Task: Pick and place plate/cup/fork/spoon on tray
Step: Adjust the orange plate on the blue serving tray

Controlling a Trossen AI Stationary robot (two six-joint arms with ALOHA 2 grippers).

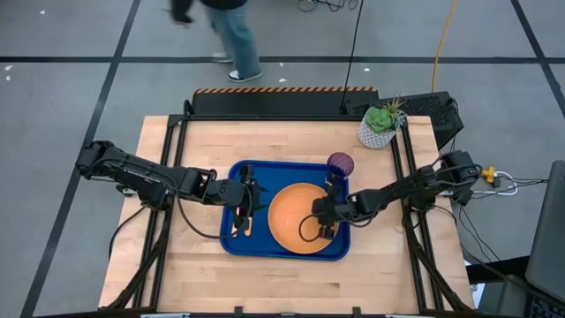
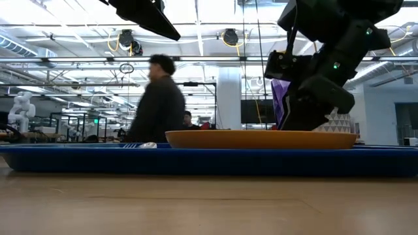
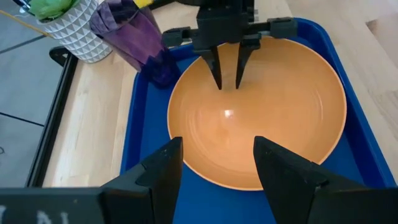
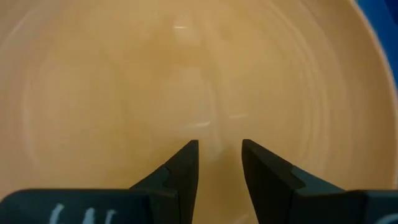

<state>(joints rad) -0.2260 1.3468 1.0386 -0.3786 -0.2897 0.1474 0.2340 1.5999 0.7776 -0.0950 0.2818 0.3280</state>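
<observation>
The blue tray (image 1: 231,243) lies mid-table. The orange plate (image 1: 291,221) rests flat in its right half. The purple cup (image 1: 341,163) stands on the tray's far right corner. Two orange-handled utensils (image 1: 241,226), the fork and the spoon, lie side by side at the tray's left end; I cannot tell which is which. My left gripper (image 1: 250,200) is open and empty above the tray's left part, fingers wide (image 3: 217,165). My right gripper (image 1: 321,214) is empty, fingers a narrow gap apart (image 4: 219,155), pointing down just over the plate's inside (image 3: 227,84).
A white pot with a green succulent (image 1: 381,124) stands at the table's far right corner, near the cup. A person (image 2: 160,98) walks beyond the far edge. Bare wood (image 1: 177,274) lies left of and in front of the tray.
</observation>
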